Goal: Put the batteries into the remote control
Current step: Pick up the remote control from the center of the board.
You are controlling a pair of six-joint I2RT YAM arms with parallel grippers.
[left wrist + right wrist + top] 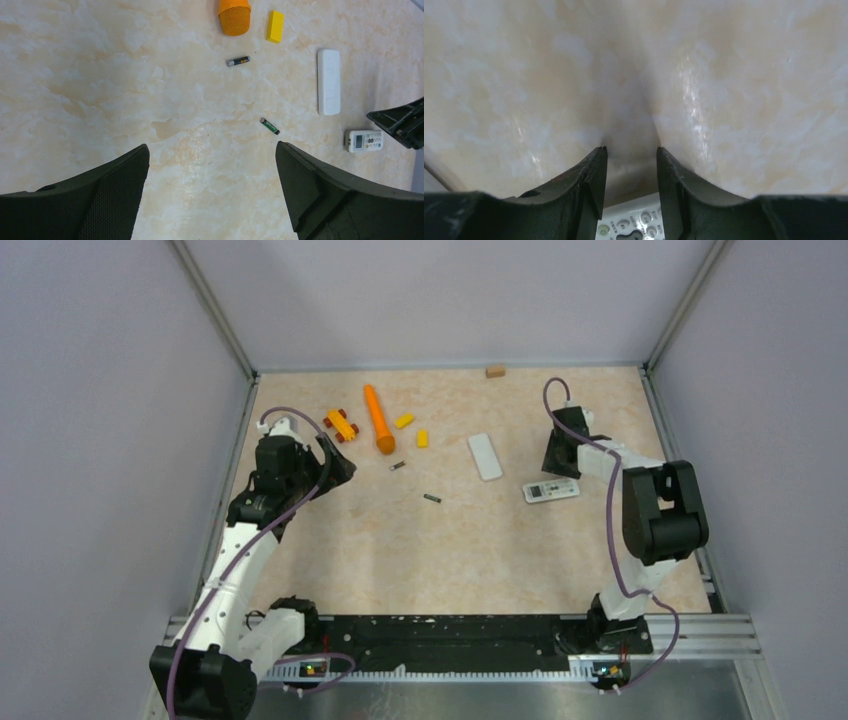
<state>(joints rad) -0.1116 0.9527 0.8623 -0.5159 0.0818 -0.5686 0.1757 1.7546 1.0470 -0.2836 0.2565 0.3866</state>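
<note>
Spreading across the top view is a marbled beige desk (450,560), with the white-and-black left arm (238,550) reaching up its left side and the white-and-black right arm (655,510) folded over its right side. The left gripper (212,187) hangs above the desk, its black fingers (115,200) spread wide with nothing between them. The right gripper (631,155) points down close to the desk just beyond the remote, its dark fingers (589,185) a little apart, with only bare desk in the narrow gap. Toward the far left lies a long orange carrot-shaped stick (378,418) with a meshed blunt end. Right of centre lies a plain white rounded slab (485,456). Just right of it and nearer the arms is the white remote control (550,491), face up with a small display and buttons. Part of its button face shows between the finger bases in the right wrist view. A yellow toy with dark red wheels (341,425) sits left of the orange stick, and two small yellow blocks (404,421) lie right of it. A tiny tan block (495,370) rests at the far edge. Two slim dark batteries (397,466) with silvery ends lie loose on the desk, apart from the remote: one just below the stick's blunt end, the second battery (432,498) nearer the centre.
</note>
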